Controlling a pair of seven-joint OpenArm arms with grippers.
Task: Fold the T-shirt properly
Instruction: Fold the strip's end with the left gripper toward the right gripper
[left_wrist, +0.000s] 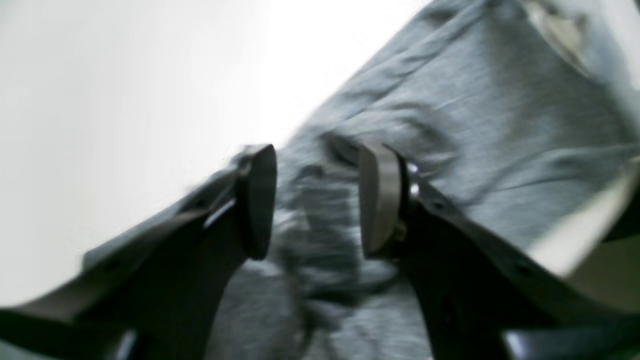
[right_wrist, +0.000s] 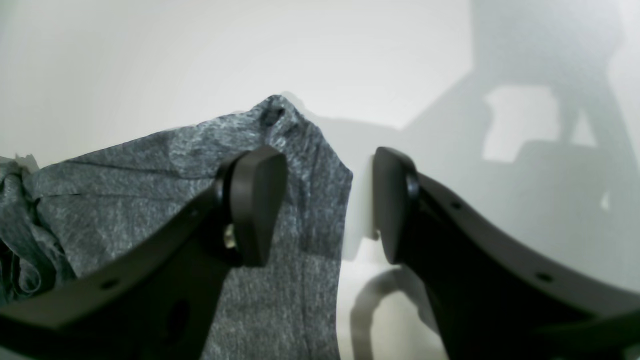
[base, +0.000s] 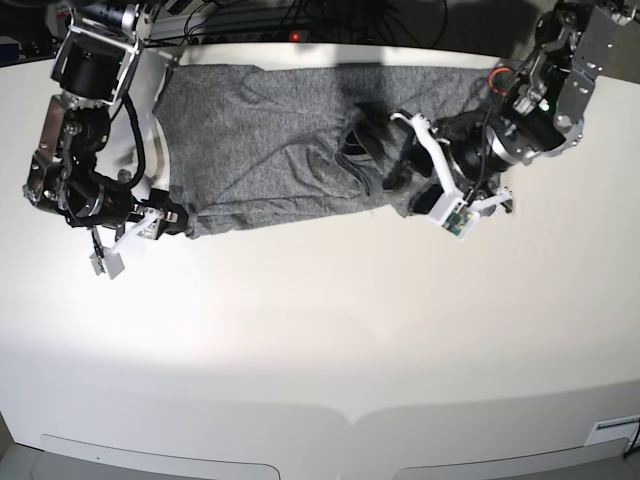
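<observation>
The charcoal-grey T-shirt lies spread flat across the far part of the white table, with a rumpled fold near its middle. My left gripper is open over the shirt's near right part. In the left wrist view the T-shirt fills the right side, and bunched cloth sits between the jaws of the left gripper, which stand apart; the view is blurred. My right gripper is open at the shirt's near left corner. In the right wrist view the gripper straddles the edge of the T-shirt.
Cables and dark equipment run along the table's far edge, behind the shirt. The table's white surface stretches from the shirt toward the near edge. The right arm's shadow falls on the table.
</observation>
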